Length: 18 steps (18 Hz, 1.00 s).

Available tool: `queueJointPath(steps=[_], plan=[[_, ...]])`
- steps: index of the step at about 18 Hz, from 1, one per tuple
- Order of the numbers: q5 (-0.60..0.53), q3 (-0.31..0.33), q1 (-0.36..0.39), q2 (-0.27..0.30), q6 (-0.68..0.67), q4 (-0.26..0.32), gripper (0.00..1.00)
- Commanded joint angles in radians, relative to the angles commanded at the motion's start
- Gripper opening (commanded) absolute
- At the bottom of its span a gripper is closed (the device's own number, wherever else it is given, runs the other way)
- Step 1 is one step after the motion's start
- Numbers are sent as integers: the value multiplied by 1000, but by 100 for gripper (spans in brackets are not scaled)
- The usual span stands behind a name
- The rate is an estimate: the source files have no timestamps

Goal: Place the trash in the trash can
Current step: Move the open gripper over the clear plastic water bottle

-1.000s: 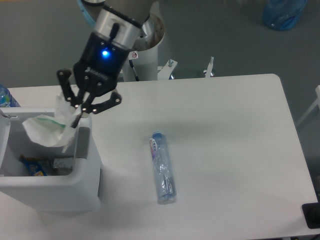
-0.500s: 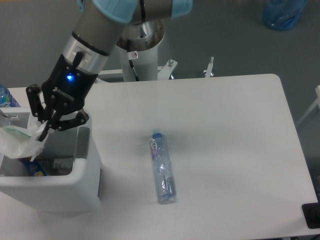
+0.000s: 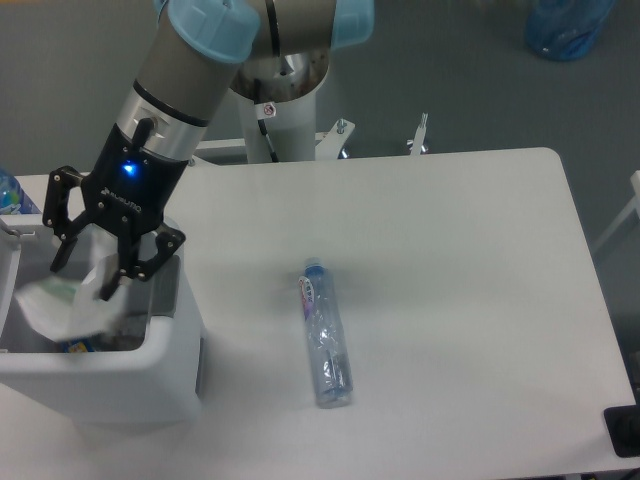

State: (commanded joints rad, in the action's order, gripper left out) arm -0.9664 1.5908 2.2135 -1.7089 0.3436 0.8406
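Observation:
The white trash can [image 3: 150, 370] stands at the table's left front corner. My gripper [image 3: 88, 270] hangs over its opening with its fingers spread open. A crumpled white paper wrapper [image 3: 65, 305] is blurred just below the fingers, inside the can's mouth and free of them. The clear plastic bottle [image 3: 325, 335] with a purple-red label lies on its side mid-table, well right of the can.
Something blue and yellow [image 3: 75, 346] lies at the bottom of the can. A blue bottle cap [image 3: 10, 195] shows at the far left edge. The arm's pedestal [image 3: 285, 110] stands behind the table. A blue bag [image 3: 565, 25] sits on the floor, top right.
The gripper's fingers have opened over the can. The white wrapper has left them and dropped lower into the can. The bottle has not moved.

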Motion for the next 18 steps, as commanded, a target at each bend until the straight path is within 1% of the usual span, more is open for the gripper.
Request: queueJointPath(steps=[3, 6, 9, 12, 13, 15, 18], plan=[[-80, -9, 12, 3, -6, 0, 100], [-139, -23, 55, 8, -31, 2, 100], [-241, -22, 104, 14, -34, 9, 100], [-253, -12, 167, 11, -35, 12, 100], [-253, -12, 184, 6, -34, 12, 100], [-271, -14, 209, -24, -34, 12, 100], [-368, -26, 218, -75, -31, 9, 100]])
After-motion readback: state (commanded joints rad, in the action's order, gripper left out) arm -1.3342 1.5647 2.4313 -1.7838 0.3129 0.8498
